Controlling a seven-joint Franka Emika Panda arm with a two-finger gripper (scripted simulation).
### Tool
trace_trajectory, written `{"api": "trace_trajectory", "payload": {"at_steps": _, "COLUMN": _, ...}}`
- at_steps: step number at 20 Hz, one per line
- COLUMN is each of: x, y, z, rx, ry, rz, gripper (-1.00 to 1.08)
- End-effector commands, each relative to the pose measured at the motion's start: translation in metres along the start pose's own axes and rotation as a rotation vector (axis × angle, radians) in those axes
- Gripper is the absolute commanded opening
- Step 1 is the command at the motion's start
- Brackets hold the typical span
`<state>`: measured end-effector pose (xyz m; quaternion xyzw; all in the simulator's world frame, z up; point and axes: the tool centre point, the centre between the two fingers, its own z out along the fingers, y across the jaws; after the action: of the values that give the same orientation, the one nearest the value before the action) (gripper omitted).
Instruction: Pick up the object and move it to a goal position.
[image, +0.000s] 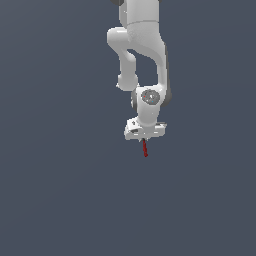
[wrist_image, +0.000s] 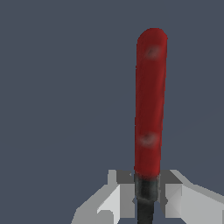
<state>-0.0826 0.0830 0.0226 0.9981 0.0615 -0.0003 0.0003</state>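
The object (image: 145, 149) is a thin dark-red rod held crosswise in the white gripper (image: 144, 140) in the exterior view, well off the ground. In the wrist view the rod (wrist_image: 150, 105) lies across the view, its blackish part (wrist_image: 146, 197) pinched between the two pale fingers (wrist_image: 114, 197) and running on past them. The gripper (wrist_image: 146, 199) is shut on that black part, with a finger on each side of it.
The white arm (image: 145, 55) comes down from the upper middle of the exterior view. Around it there is only a plain dark blue-grey surface; no goal marker shows.
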Motion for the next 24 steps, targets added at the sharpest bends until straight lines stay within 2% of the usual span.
{"api": "trace_trajectory", "payload": {"at_steps": 1, "x": 0.004, "y": 0.002, "z": -0.010, "rx": 0.000, "ry": 0.001, "rz": 0.000, "gripper": -1.00}}
{"api": "trace_trajectory", "payload": {"at_steps": 9, "x": 0.021, "y": 0.014, "z": -0.064, "rx": 0.000, "ry": 0.001, "rz": 0.000, "gripper": -1.00}}
{"api": "trace_trajectory", "payload": {"at_steps": 24, "x": 0.070, "y": 0.045, "z": -0.209, "rx": 0.001, "ry": 0.001, "rz": -0.001, "gripper": -1.00}}
